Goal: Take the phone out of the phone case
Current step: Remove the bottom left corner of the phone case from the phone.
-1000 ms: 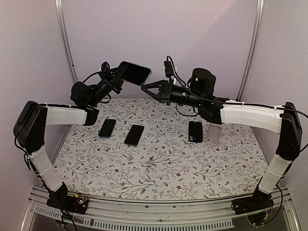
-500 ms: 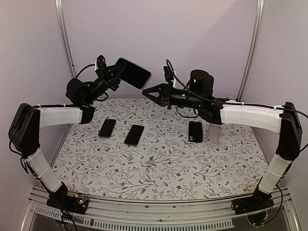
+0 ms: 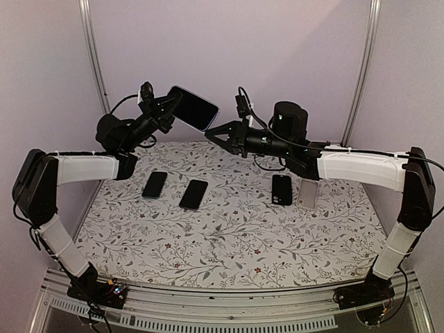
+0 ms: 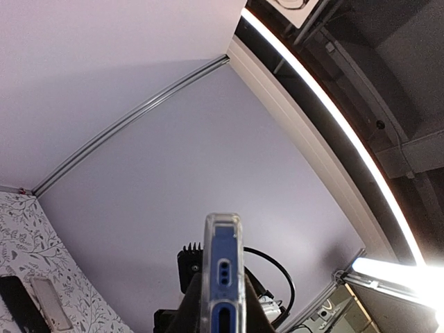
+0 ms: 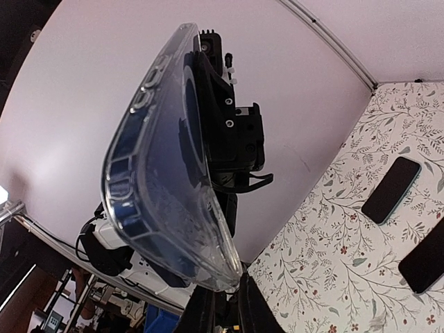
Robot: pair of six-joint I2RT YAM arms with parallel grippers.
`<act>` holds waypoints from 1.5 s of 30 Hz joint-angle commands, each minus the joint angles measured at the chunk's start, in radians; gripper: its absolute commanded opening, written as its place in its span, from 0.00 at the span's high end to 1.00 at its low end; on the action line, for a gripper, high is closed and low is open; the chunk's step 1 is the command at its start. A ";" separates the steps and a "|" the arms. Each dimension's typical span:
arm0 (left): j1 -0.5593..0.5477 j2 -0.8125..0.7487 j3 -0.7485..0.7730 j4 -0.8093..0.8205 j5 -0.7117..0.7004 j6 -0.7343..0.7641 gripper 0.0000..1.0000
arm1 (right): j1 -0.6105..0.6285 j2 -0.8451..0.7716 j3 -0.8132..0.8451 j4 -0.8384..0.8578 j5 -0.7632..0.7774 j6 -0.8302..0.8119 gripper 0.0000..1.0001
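- lilac walls [image 3: 277, 55] stand behind a flowered table [image 3: 229, 236].
- the phone [image 3: 195, 108], in a clear case [image 5: 166, 180], hangs high over the table's far edge, with the left gripper [image 3: 171, 106] clenched on its left end.
- the right gripper [image 5: 220, 313] sits at the phone's lower right corner, fingers pinched nearly together; whether they catch the case is hidden.
- well below the phone lie three dark handsets [image 3: 193, 194] and a pale slab [image 3: 308, 193], too small to read.

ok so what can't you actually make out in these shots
Fingertips of the left end effector: left wrist view, the bottom edge cuts them off below the cased phone.
How the right end effector holds that phone's corner: right wrist view, the bottom edge crops it.
The clear case lying flat: top view, too small to tell if it's empty.
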 commanded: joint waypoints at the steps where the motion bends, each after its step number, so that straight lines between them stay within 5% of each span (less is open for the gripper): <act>1: -0.074 -0.057 0.000 0.110 0.174 -0.102 1.00 | -0.079 0.006 -0.019 -0.016 0.213 -0.016 0.89; 45: -0.082 -0.062 0.009 -0.243 0.264 0.059 1.00 | -0.132 -0.025 -0.078 0.175 0.124 0.037 0.60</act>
